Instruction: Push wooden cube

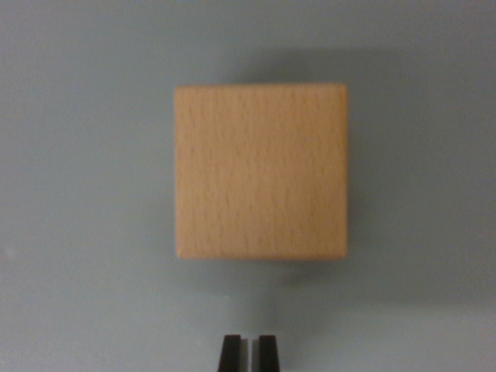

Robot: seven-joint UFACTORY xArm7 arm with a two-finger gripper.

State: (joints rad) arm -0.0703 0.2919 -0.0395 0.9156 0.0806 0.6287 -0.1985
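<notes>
Two dark tool [249, 353] fingertips poke up from the wrist view's bottom edge, nearly closed with only a thin slit between them, gripping nothing. Just above them, apart from the tips, the cube [260, 171] sits flat on the grey table [85, 186]; no table edge shows.

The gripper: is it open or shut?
Shut: the gripper fingertips stand nearly together, with only a thin slit between, below the wooden cube.
</notes>
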